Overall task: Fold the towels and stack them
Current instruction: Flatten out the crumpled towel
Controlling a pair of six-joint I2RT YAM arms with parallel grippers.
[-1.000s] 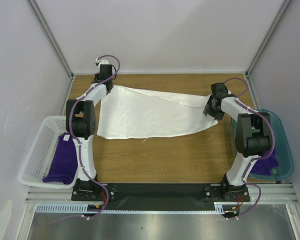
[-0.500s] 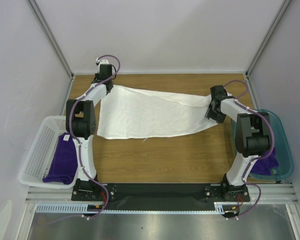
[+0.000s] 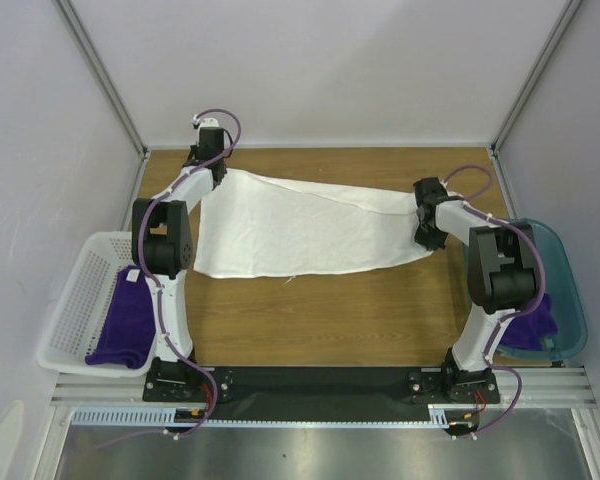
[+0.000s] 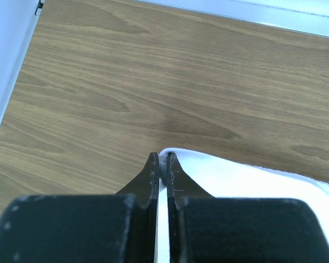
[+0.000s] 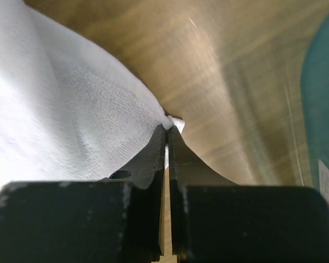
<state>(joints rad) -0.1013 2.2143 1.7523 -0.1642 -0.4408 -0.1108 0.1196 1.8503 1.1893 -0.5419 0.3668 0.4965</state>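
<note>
Purple towel (image 3: 125,322) in basket (image 3: 72,295), second purple towel (image 3: 532,330) in bin (image 3: 572,285). White towel (image 3: 300,228) flat mid-table, long axis left-right. Left gripper (image 4: 162,164) clamped on far-left corner, right gripper (image 5: 167,129) pinching right-end corner — each arm at own end — fold probably toward near edge.

Wooden table (image 3: 330,310) with a warm brown grain, seen from above and enclosed on three sides by plain, pale lilac-grey walls (image 3: 320,70). Slim aluminium posts (image 3: 101,75) rise at both back corners. Along the near edge lie a black strip (image 3: 310,385), a slotted pale rail (image 3: 310,414) and a brushed steel surface (image 3: 310,452). Soft, even light, with no hard shadows
</note>
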